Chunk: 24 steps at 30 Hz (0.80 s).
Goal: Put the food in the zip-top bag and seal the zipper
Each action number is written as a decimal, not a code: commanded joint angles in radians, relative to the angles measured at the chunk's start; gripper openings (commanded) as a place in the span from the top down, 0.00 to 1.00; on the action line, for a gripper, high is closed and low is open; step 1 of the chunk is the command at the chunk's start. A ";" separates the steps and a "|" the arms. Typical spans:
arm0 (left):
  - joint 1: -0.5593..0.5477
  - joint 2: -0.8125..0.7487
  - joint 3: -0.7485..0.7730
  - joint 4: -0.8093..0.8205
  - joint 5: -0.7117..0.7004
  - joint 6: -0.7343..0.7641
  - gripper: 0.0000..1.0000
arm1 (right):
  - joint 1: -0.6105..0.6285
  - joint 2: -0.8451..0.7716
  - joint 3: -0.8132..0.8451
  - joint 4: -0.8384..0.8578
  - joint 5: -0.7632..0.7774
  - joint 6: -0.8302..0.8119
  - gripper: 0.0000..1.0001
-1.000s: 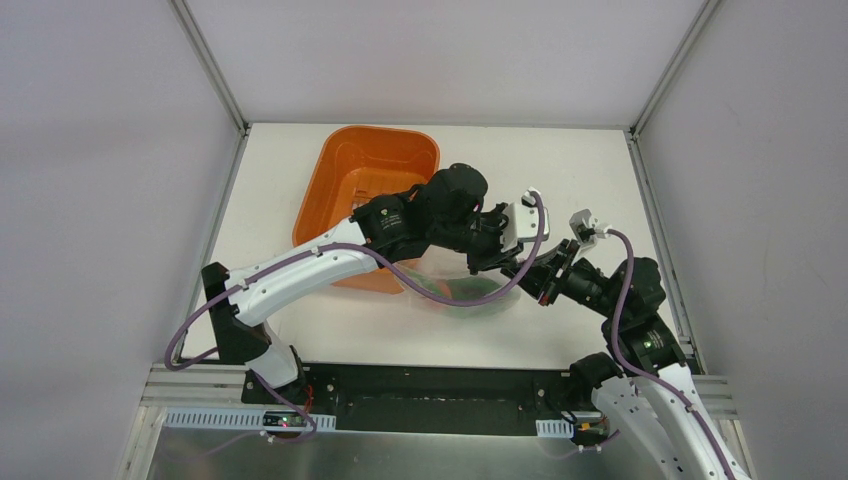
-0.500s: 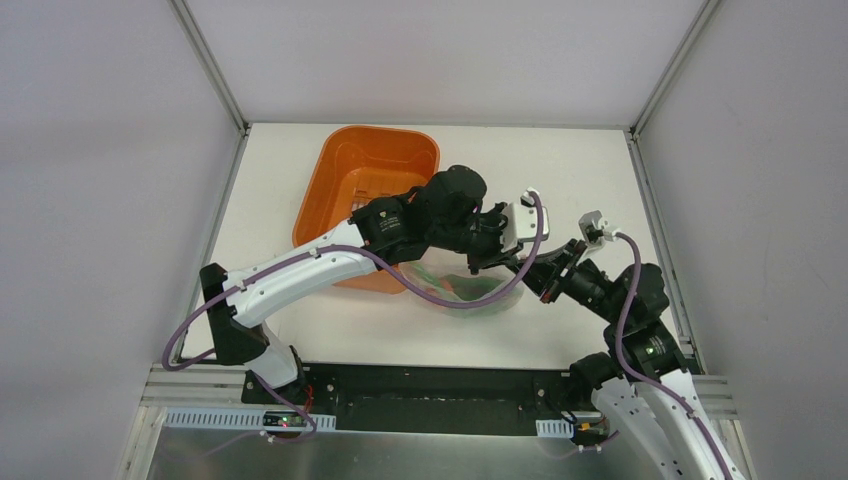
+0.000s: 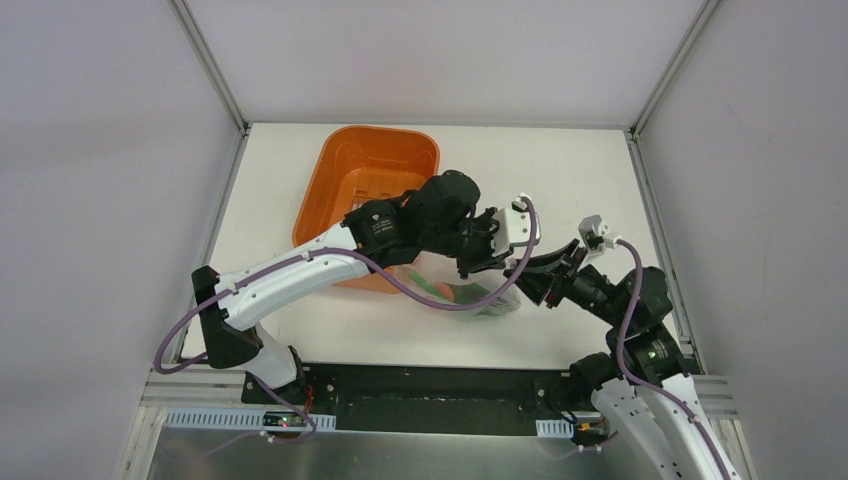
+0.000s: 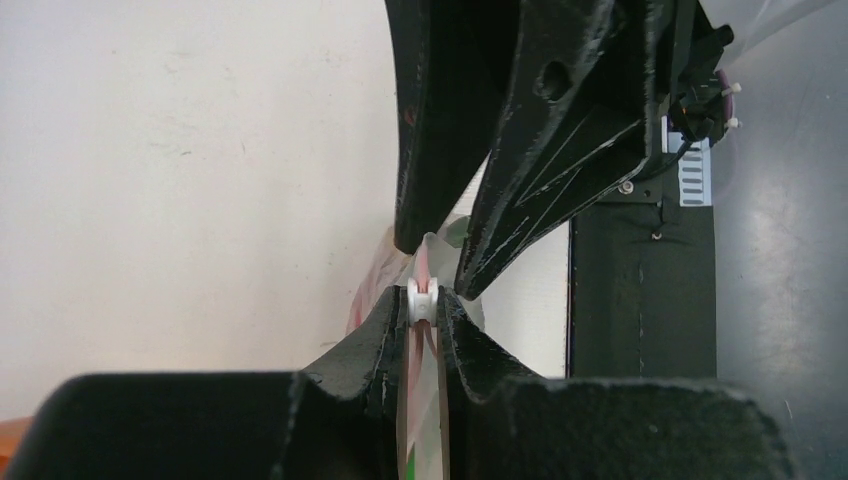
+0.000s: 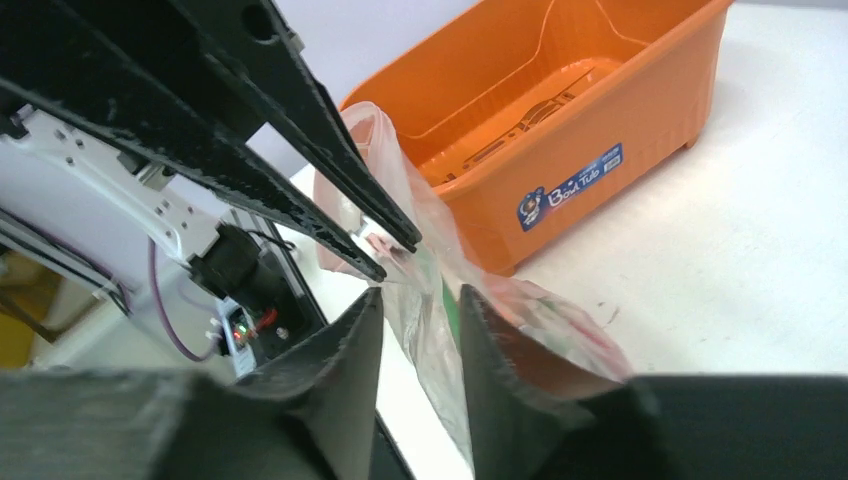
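The zip-top bag point(image 3: 497, 300) hangs between both grippers just right of the orange tub, and the food point(image 3: 468, 296) shows through it as green and red shapes. My left gripper point(image 4: 424, 300) is shut on the white slider of the pink zipper point(image 4: 423, 262). Facing it, my right gripper point(image 5: 420, 295) stands open, with the bag's film point(image 5: 430, 330) loose between its fingers point(image 5: 355, 340). From above, the left gripper point(image 3: 478, 262) and right gripper point(image 3: 530, 275) nearly meet tip to tip over the bag's mouth edge.
The orange tub point(image 3: 370, 170) stands at the back left of the white table, under the left arm; its side label point(image 5: 570, 185) faces the right wrist camera. The black base rail point(image 3: 440, 385) runs along the near edge.
My right gripper has gone from shut to open, loosing the bag's edge. The left arm has shifted slightly left, and the bag with the food hangs lower and shows more.
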 commanded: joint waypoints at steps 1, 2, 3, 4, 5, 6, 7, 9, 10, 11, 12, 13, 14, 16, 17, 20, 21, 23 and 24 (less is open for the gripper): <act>0.008 -0.005 0.096 -0.085 0.064 0.004 0.99 | -0.006 0.064 0.134 -0.086 -0.094 -0.170 0.55; 0.008 0.006 0.118 -0.104 0.075 0.009 0.99 | -0.006 0.082 0.150 -0.116 -0.090 -0.213 0.52; 0.008 0.014 0.133 -0.121 0.086 0.011 0.99 | -0.006 0.092 0.160 -0.129 -0.083 -0.233 0.51; 0.007 0.021 0.146 -0.135 0.096 0.017 0.99 | -0.007 0.097 0.167 -0.133 -0.081 -0.252 0.50; 0.007 0.028 0.156 -0.147 0.101 0.020 0.99 | -0.005 0.104 0.171 -0.134 -0.095 -0.269 0.51; 0.008 0.032 0.163 -0.155 0.104 0.020 0.99 | -0.006 0.112 0.174 -0.133 -0.111 -0.285 0.53; 0.007 0.036 0.169 -0.162 0.108 0.021 0.99 | -0.006 0.120 0.178 -0.134 -0.122 -0.290 0.56; 0.008 0.040 0.176 -0.177 0.113 0.022 0.99 | -0.006 0.132 0.185 -0.142 -0.140 -0.303 0.63; 0.008 0.040 0.177 -0.182 0.114 0.024 0.99 | -0.007 0.135 0.188 -0.145 -0.147 -0.310 0.66; 0.007 0.041 0.177 -0.187 0.116 0.025 0.99 | -0.007 0.134 0.190 -0.144 -0.147 -0.312 0.69; 0.008 0.041 0.177 -0.191 0.117 0.026 0.99 | -0.005 0.134 0.191 -0.143 -0.147 -0.311 0.72; 0.008 0.043 0.179 -0.195 0.119 0.028 0.99 | -0.006 0.133 0.192 -0.136 -0.146 -0.304 0.73; 0.007 0.046 0.181 -0.199 0.122 0.030 0.99 | -0.006 0.133 0.193 -0.131 -0.148 -0.298 0.69; 0.007 0.053 0.189 -0.207 0.127 0.030 0.99 | -0.006 0.136 0.201 -0.130 -0.143 -0.297 0.61; 0.007 0.057 0.194 -0.210 0.131 0.028 0.99 | -0.005 0.140 0.204 -0.130 -0.143 -0.302 0.61; 0.007 0.068 0.209 -0.219 0.137 0.025 0.99 | -0.006 0.158 0.222 -0.134 -0.160 -0.316 0.63; 0.007 0.070 0.211 -0.221 0.138 0.023 0.99 | -0.005 0.163 0.226 -0.134 -0.169 -0.319 0.67; 0.007 0.071 0.213 -0.223 0.136 0.021 0.99 | -0.005 0.175 0.230 -0.133 -0.181 -0.321 0.75; 0.007 0.071 0.212 -0.223 0.135 0.021 0.99 | -0.006 0.177 0.230 -0.132 -0.189 -0.321 0.80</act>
